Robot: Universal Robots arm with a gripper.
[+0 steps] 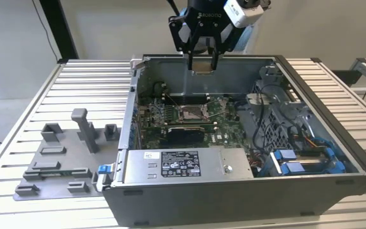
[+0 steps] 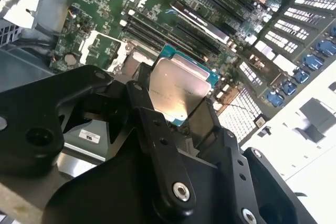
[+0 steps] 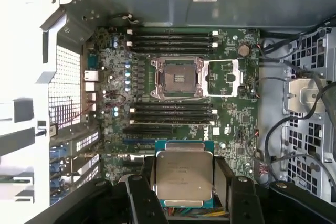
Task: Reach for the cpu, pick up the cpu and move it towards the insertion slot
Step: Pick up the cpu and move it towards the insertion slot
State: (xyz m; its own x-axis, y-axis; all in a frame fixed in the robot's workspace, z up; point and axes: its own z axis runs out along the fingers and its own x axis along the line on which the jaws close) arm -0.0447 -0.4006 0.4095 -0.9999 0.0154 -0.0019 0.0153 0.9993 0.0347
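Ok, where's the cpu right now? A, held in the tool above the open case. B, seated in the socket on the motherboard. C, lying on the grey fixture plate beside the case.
A: the cpu sits clamped in the tool, while the insertion slot on the motherboard lies open.

The arm hangs near the exterior view's top edge, wrist seemingly vertical; its gripper points down; fingers clamped on the cpu.

The cpu hangs above the open case, over the insertion slot.
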